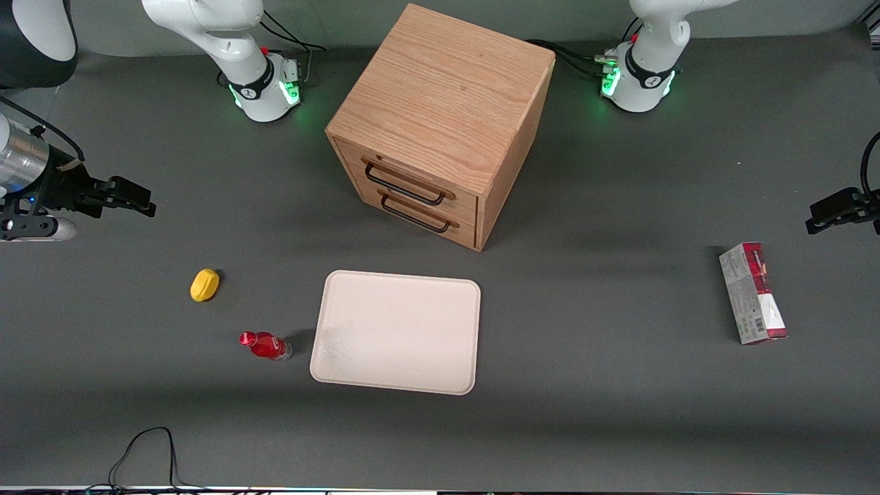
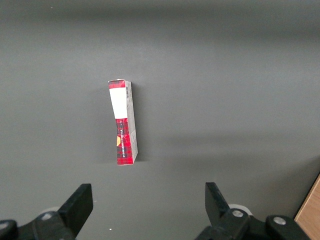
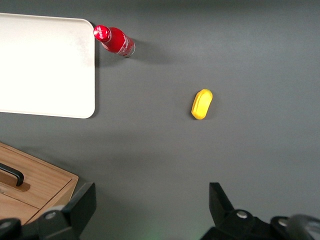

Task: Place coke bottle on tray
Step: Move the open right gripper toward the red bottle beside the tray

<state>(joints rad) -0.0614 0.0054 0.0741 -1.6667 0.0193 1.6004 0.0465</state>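
The gripper is hanging spread and empty, well apart from the bottle standing just beside the tray (bare); a clumsy approach risks toppling and rolling it.

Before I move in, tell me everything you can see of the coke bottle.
The coke bottle is tiny, with a red cap, a red body and a clear base; it looks like plastic. It stands on the bare table beside the tray, close to its edge without touching it, nearer the front camera than the yellow lump. Nothing holds it: the gripper hangs open, well away toward the working arm's end.
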